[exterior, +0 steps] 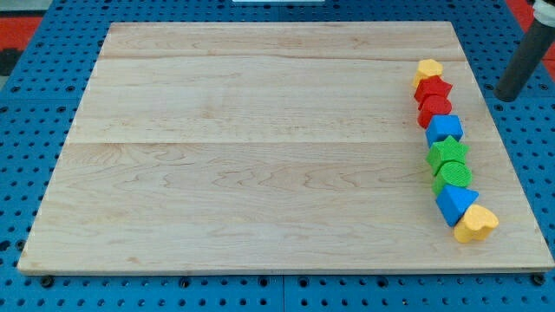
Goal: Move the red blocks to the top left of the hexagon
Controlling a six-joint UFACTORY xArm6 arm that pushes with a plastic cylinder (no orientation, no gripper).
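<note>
Several blocks stand in a line down the view's right side of the wooden board [260,147]. From the top: a yellow hexagon [428,69], a red star [433,88], a second red block [435,110] of unclear shape, a blue block [445,129], a green star [447,152], a green round block [453,175], a blue triangle [454,204] and a yellow heart [475,224]. The red star touches the hexagon's lower side. My tip [506,94] is at the view's right, off the board's edge, to the right of the red blocks and apart from them.
The board lies on a blue pegboard table [35,95]. A red area [17,22] shows at the view's top left and top right corners. The dark rod [529,52] leans in from the top right.
</note>
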